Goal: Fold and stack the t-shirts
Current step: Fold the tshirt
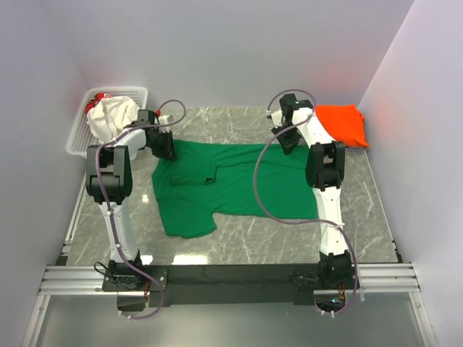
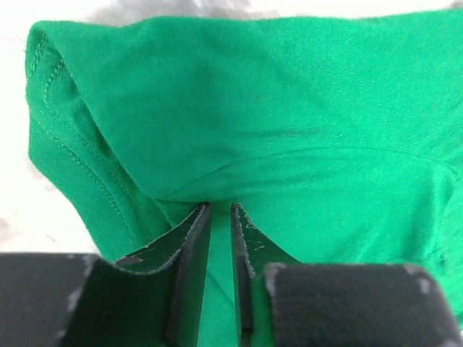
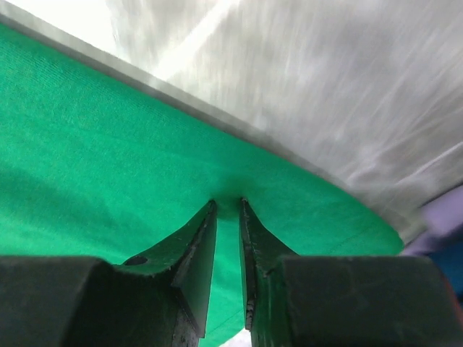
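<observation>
- Two arms reach out over a grey marble tabletop [image 1: 239, 249] in the top view, the left arm [image 1: 108, 173] on one side and the right arm [image 1: 324, 166] on the other.
- Between them a green t-shirt [image 1: 231, 191] lies spread on the tabletop, with one sleeve pointing toward the near edge and some cloth folded over near its middle.
- The left jaws sit at the shirt's far left corner, and the right jaws sit on its far edge, further right.
- An orange t-shirt [image 1: 343, 124] lies folded in the far right corner, well apart from the green one.
- A white lattice basket [image 1: 76, 137] stands in the far left corner and holds a bunched cream-white shirt [image 1: 112, 119].
- In the left wrist view, the green t-shirt [image 2: 253, 108] fills nearly the whole picture, and a stitched hem [image 2: 43, 72] curls at the upper left.
- The left jaws are drawn almost together over this green cloth, which creases in an arc at their tips.
- A pale strip of tabletop [image 2: 29, 217] shows at the left edge.
- In the right wrist view, the right jaws are slightly open at the edge of the green t-shirt [image 3: 108, 166], and the cloth puckers where the tips meet it.
- Beyond that edge the tabletop [image 3: 311, 79] appears blurred.
</observation>
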Tool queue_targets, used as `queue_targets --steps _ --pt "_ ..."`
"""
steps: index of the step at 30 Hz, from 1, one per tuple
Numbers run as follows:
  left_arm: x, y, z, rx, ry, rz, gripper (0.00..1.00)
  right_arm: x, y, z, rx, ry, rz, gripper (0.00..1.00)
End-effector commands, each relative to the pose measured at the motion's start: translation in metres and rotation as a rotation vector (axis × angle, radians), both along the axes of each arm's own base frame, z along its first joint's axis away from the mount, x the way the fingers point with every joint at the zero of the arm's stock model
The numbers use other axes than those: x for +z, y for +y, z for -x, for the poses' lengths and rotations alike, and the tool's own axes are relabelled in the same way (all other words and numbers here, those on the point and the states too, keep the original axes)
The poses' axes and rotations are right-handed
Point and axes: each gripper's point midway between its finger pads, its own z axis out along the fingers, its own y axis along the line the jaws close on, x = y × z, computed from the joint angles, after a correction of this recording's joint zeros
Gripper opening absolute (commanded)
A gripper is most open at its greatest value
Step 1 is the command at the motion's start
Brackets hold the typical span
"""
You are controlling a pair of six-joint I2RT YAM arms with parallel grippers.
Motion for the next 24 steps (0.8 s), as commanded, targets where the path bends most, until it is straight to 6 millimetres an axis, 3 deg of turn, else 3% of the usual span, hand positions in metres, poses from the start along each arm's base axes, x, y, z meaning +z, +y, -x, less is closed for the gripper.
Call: queue_targets --steps 1,2,5,6,7,8,9,10,11,12,13,14,15,16,17,18,20,21,23,24 --pt "-0.015 0.016 -0.018 0.079 0.021 0.003 0.26 0.008 0.013 -0.04 0.034 -0.143 0.065 0.26" --pt "-0.017 0.026 -0.021 0.093 0.03 0.035 0.28 0.009 0.012 -0.047 0.032 -0.175 0.096 0.26" --pt "0.008 0.022 -0.036 0.044 -0.04 0.097 0.33 0.02 0.022 -0.068 0.044 -0.279 0.116 0.27" --pt "0.022 0.015 -0.037 0.006 -0.068 0.144 0.35 0.034 0.025 -0.071 0.043 -0.318 0.112 0.3" --pt "0.049 0.012 -0.04 -0.039 -0.132 0.15 0.4 0.043 0.028 -0.073 0.044 -0.339 0.098 0.32" --pt "0.066 0.009 -0.039 -0.087 -0.175 0.157 0.42 0.071 0.03 -0.072 0.048 -0.381 0.074 0.37" --pt "0.084 0.003 -0.033 -0.136 -0.213 0.181 0.49 0.086 0.035 -0.069 0.057 -0.397 0.042 0.4" --pt "0.09 0.001 -0.02 -0.17 -0.219 0.181 0.54 0.089 0.037 -0.054 0.071 -0.362 0.018 0.43" --pt "0.126 0.003 -0.012 -0.226 -0.318 0.145 0.55 0.128 0.036 -0.043 0.082 -0.41 -0.004 0.48" --pt "0.136 0.0 0.001 -0.268 -0.341 0.141 0.58 0.119 0.042 -0.021 0.108 -0.351 -0.044 0.49" --pt "0.13 0.001 0.024 -0.29 -0.307 0.133 0.65 0.126 0.044 -0.008 0.128 -0.344 -0.059 0.51" --pt "0.152 0.002 0.041 -0.359 -0.377 0.084 0.65 0.156 0.044 0.008 0.157 -0.384 -0.074 0.56" --pt "0.142 0.0 0.065 -0.401 -0.345 0.087 0.65 0.14 0.041 0.032 0.173 -0.313 -0.067 0.57" --pt "0.147 0.001 0.092 -0.482 -0.356 0.05 0.65 0.138 0.04 0.048 0.187 -0.285 -0.071 0.58" --pt "0.143 0.001 0.11 -0.528 -0.345 0.038 0.65 0.15 0.04 0.065 0.219 -0.285 -0.077 0.58" --pt "0.122 0.001 0.137 -0.57 -0.292 0.043 0.64 0.13 0.035 0.089 0.223 -0.205 -0.072 0.57" --pt "0.116 0.004 0.174 -0.681 -0.303 -0.012 0.63 0.128 0.034 0.119 0.265 -0.172 -0.092 0.53" --pt "0.109 0.007 0.188 -0.712 -0.291 -0.031 0.63 0.104 0.027 0.144 0.265 -0.092 -0.083 0.52" --pt "0.09 0.013 0.216 -0.767 -0.278 -0.087 0.63 0.099 0.024 0.164 0.301 -0.095 -0.077 0.48" --pt "0.077 0.016 0.229 -0.775 -0.253 -0.098 0.63 0.079 0.017 0.179 0.299 -0.062 -0.061 0.47"
